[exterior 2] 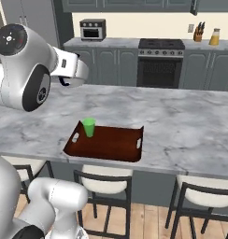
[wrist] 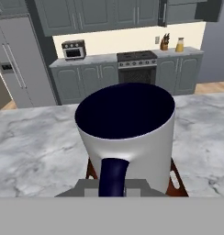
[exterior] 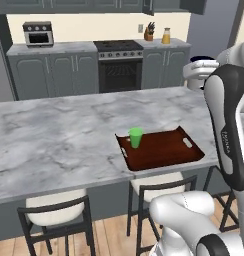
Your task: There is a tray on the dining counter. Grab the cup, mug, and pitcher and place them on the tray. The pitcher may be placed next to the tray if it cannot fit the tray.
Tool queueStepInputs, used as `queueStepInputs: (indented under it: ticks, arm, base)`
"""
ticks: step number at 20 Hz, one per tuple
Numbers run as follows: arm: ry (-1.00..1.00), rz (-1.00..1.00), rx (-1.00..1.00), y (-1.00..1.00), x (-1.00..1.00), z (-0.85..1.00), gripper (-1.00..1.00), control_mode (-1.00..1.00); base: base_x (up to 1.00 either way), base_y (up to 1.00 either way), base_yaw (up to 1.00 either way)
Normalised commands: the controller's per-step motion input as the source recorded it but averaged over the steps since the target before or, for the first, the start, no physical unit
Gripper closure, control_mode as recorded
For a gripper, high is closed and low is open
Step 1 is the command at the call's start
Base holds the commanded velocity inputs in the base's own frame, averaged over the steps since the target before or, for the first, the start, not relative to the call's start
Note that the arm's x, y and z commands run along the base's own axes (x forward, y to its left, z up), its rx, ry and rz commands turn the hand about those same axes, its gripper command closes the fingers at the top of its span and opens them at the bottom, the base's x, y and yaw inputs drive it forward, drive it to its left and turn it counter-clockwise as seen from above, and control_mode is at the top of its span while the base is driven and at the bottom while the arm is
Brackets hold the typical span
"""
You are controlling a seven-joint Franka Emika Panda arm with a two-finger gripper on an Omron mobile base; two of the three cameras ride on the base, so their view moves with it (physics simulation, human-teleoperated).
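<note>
With the green tapered cup (exterior: 136,137) already standing on the dark reddish-brown wooden tray (exterior: 164,152), the gripper (wrist: 113,186) (jaws clenched on its dark handle) carries the grey-white mug (wrist: 127,137) above that tray, so lowering beside the cup comes next.

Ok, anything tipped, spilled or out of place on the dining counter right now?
Nothing stands out. The green cup stands upright in a corner of the tray, and the mug rides upright in the end effector above the dining counter.

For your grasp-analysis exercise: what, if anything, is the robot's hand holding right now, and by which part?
The hand holds the mug, gripped at its dark handle, the open navy mouth facing the camera, above the tray where the cup already stands.
</note>
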Motion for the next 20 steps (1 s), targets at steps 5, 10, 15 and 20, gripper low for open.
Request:
queueStepInputs:
  ticks: [5, 10, 15, 20]
  arm:
    - [0.0, 0.0, 0.0, 0.0, 0.0, 0.0, 1.0, 1.0]
    - [0.0, 0.0, 0.0, 0.0, 0.0, 0.0, 1.0, 1.0]
    - [0.0, 0.0, 0.0, 0.0, 0.0, 0.0, 1.0, -1.0]
    - [0.01, 0.04, 0.01, -0.15, 0.0, -0.02, 1.0, -1.0]
  base:
    - [0.24, 0.0, 0.0]
    - [0.36, 0.0, 0.0]
    - [0.0, 0.0, 0.0]
    - [0.0, 0.0, 0.0]
